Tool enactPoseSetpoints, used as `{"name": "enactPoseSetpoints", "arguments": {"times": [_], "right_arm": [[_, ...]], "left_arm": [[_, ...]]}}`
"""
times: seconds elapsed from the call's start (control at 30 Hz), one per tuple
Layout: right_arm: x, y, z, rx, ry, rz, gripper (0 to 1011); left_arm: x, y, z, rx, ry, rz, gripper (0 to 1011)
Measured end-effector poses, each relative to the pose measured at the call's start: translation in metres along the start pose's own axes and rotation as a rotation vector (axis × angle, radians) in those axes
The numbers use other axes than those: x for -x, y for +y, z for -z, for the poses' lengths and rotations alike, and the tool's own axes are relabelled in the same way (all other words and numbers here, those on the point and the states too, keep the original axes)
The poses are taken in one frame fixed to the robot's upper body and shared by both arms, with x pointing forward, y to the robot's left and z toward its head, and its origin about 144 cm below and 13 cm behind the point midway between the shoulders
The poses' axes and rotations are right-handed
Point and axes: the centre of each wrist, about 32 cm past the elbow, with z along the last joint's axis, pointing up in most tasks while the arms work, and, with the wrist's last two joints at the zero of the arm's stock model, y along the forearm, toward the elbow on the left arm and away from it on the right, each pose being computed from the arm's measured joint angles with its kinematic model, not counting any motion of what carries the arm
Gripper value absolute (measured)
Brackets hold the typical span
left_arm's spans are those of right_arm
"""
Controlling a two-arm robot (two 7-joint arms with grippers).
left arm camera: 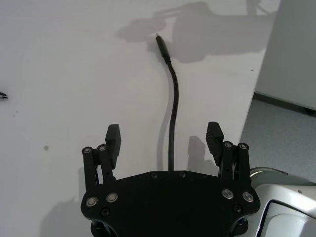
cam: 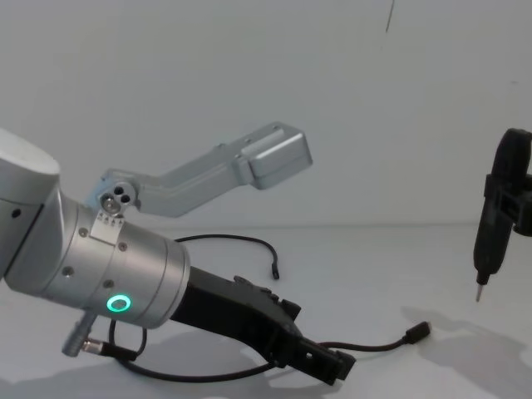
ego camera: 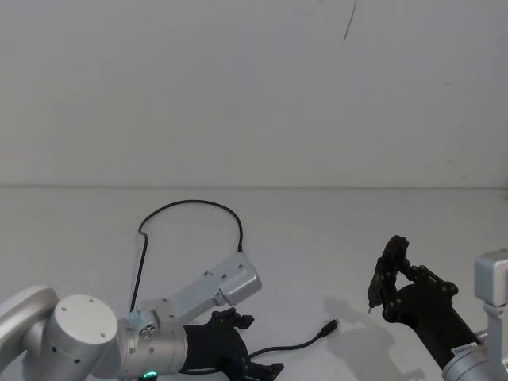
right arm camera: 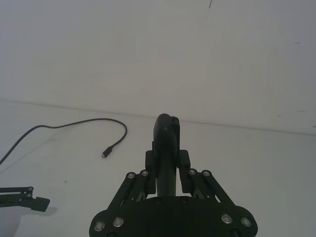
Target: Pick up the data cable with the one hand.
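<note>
On the bare white table, at 6 o'clock in the head view, the left gripper sits with its jaws spread wide on either side of the data cable, not touching it. The cord's plug lies toward 5 o'clock. At 4 o'clock the right gripper is clenched on a pen-like tool held above the table, and behind it a plain pale wall carries one thin dark mark near 12 o'clock.

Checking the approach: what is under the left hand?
The data cable, lying on the table, runs between the open left hand's fingers; its stretch beneath the hand's body is covered. The right hand holds a pen-like tool.
</note>
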Motion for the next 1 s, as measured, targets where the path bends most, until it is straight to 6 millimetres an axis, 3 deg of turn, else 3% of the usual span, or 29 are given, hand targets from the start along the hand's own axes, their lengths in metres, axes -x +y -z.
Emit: {"name": "enactPoseSetpoints", "arguments": {"times": [0.4,0.53,1.0], "right_arm": [[0.0,0.0,0.0,0.0,0.0,0.0,269],[0.0,0.0,0.0,0.0,0.0,0.0,269],[0.0,0.0,0.0,0.0,0.0,0.0,269]], "left_arm": [[-0.0037,-0.0051,0.0025,-0.01,0.007,-0.02,998],[-0.0045,-0.006,0.0029,-0.012,0.009,-0.024,932],[-0.0056,-0.0077,0.0035,-0.014,0.012,-0.03,539]]}}
